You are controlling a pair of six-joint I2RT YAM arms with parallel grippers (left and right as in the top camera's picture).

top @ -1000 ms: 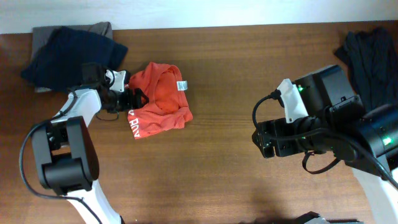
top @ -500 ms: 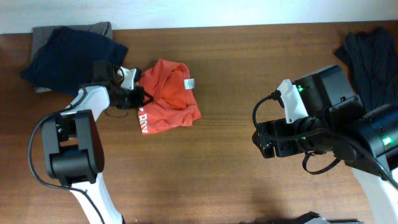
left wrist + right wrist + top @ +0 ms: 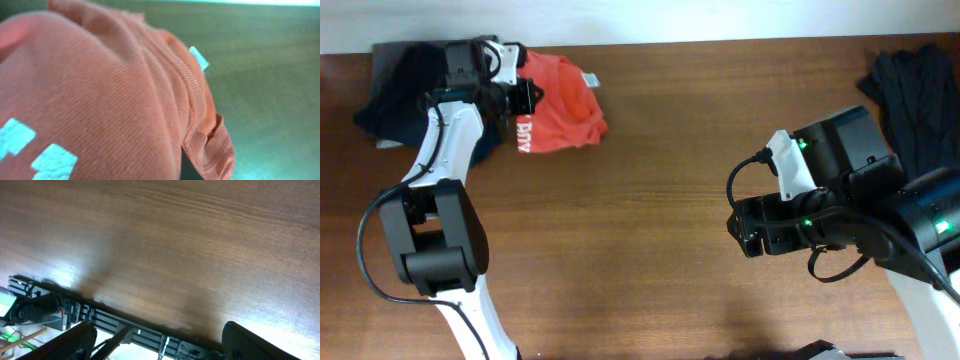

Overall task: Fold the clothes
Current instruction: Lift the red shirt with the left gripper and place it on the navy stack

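The clothes I am handling are a red-orange T-shirt (image 3: pixel 563 102), bunched up at the table's back left, with white lettering (image 3: pixel 523 133) along its left edge and a white tag (image 3: pixel 590 80) on top. My left gripper (image 3: pixel 523 97) is shut on the shirt's left edge, beside a dark pile. In the left wrist view the shirt (image 3: pixel 105 100) fills the left and middle of the frame and hides the fingers; its tag (image 3: pixel 199 57) and lettering (image 3: pixel 30 150) show. My right gripper (image 3: pixel 165 342) hangs open over bare wood on the table's right side, holding nothing.
A dark navy garment (image 3: pixel 415 85) lies on a grey cloth (image 3: pixel 385 52) at the back left corner, just left of the left gripper. Another dark garment (image 3: pixel 910 85) is heaped at the back right. A black rail (image 3: pixel 125 325) runs along the table edge in the right wrist view.
My left gripper closed on the shirt and carried it away from the table's middle toward the back left, next to the navy pile. The right arm has not moved.
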